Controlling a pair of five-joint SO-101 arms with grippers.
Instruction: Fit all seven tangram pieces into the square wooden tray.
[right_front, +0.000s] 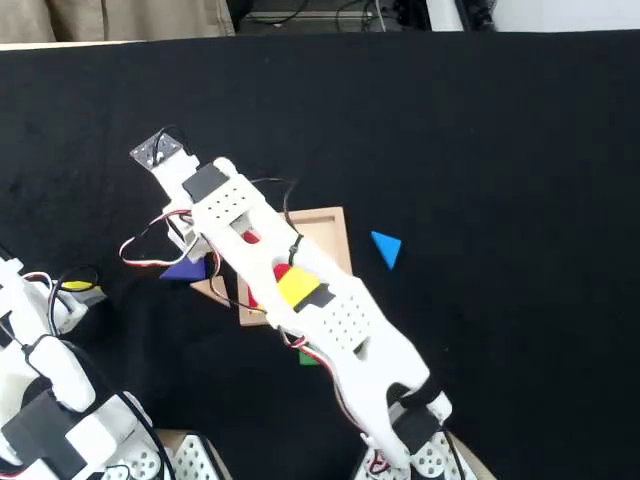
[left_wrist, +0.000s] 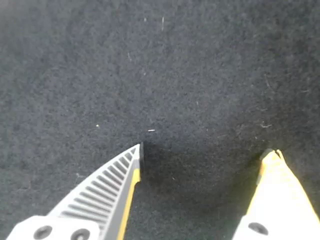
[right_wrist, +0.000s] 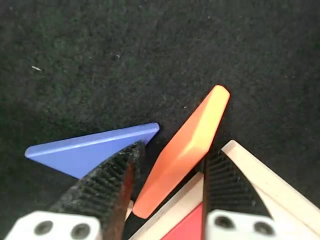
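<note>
My right gripper (right_wrist: 172, 152) is closing on an orange piece (right_wrist: 187, 145) that stands tilted on its edge, just off the corner of the wooden tray (right_wrist: 262, 182). A red piece (right_wrist: 186, 226) lies inside that corner. Flat on the cloth beside one finger lies a dark blue triangle (right_wrist: 82, 149). From above, the right arm stretches across the tray (right_front: 326, 224), with the gripper (right_front: 190, 248) beside the tray next to the dark blue triangle (right_front: 184, 269). A yellow piece (right_front: 297, 285) shows under the arm. My left gripper (left_wrist: 202, 152) is open over bare cloth.
A light blue triangle (right_front: 386, 247) lies on the black cloth to the right of the tray. A green piece (right_front: 308, 357) peeks out under the right arm below the tray. The left arm (right_front: 50, 390) stays at the lower left corner.
</note>
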